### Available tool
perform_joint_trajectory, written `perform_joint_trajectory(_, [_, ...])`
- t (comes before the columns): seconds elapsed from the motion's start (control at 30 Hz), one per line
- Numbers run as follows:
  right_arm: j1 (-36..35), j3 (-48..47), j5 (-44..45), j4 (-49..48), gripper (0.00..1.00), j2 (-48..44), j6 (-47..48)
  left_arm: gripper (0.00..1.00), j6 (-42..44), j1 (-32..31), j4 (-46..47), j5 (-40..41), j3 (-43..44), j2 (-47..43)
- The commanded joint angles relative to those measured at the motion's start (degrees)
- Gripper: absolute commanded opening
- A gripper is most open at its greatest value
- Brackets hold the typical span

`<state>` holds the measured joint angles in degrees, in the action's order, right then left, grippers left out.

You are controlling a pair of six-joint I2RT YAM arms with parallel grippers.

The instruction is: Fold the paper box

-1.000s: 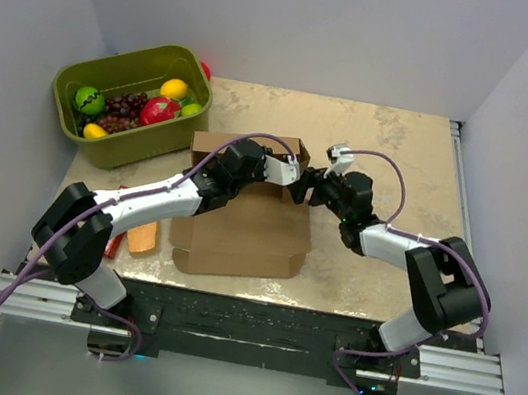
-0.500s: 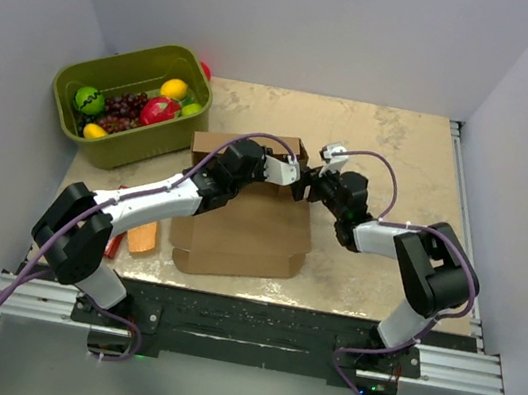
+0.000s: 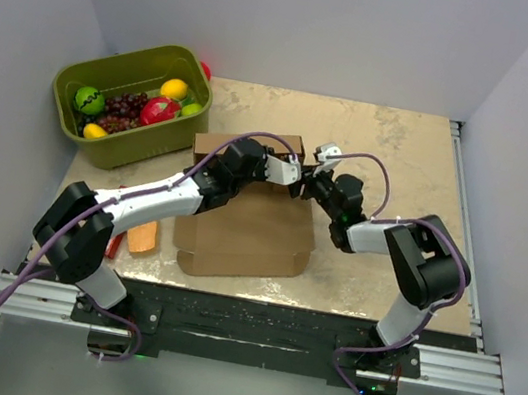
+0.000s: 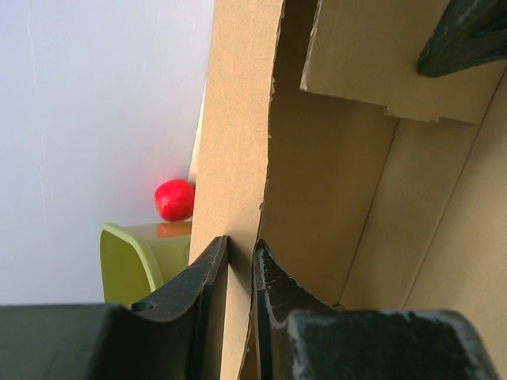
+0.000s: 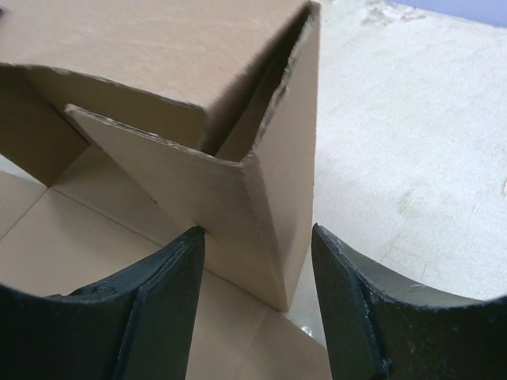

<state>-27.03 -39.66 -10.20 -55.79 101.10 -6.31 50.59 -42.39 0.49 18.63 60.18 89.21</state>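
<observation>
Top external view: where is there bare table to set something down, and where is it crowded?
Free: the far right of the table, between the paper box, the right arm and the edge; also the strip behind the box. Crowded: the left, with the olive-green bin and orange block, and the box's right corner, where left pincer and right pincer sit.

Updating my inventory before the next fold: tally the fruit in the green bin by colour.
Yellow fruit: 2
Green fruit: 2
Red fruit: 1
Dark grape bunch: 1
Total: 6
Red ball behind the bin not counted.
</observation>
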Motion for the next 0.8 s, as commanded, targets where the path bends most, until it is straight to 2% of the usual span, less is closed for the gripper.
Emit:
perform_joint_trajectory(0.0, [-1.53,-2.00,6.23,-11.26,0.58,-1.43,1.65,0.12,-2.95,-0.76,-9.63,-8.08,-0.59,2.46])
perform_joint_trajectory(0.2, [-3.12,-1.56,12.82,-15.04,0.54,-0.03,0.95,0.12,-3.39,-0.76,-10.07,-9.05,-0.15,2.72])
perform_joint_trajectory(0.4, [-3.47,-1.47,17.75,-18.21,0.43,2.17,-0.63,0.11,-4.18,-0.76,-10.34,-10.37,0.46,2.72])
perform_joint_trajectory(0.67, [-3.56,-2.26,19.51,-16.72,0.16,3.40,-2.83,0.10,-5.67,-0.76,-10.86,-11.95,1.34,2.46])
perform_joint_trajectory(0.7, [-3.56,-2.35,20.03,-16.55,0.09,3.32,-2.75,0.10,-5.94,-0.76,-10.95,-12.13,1.43,2.46])
perform_joint_trajectory(0.77, [-3.56,-2.35,20.74,-15.85,0.06,3.40,-2.92,0.09,-6.73,-0.76,-10.95,-12.57,1.87,2.37])
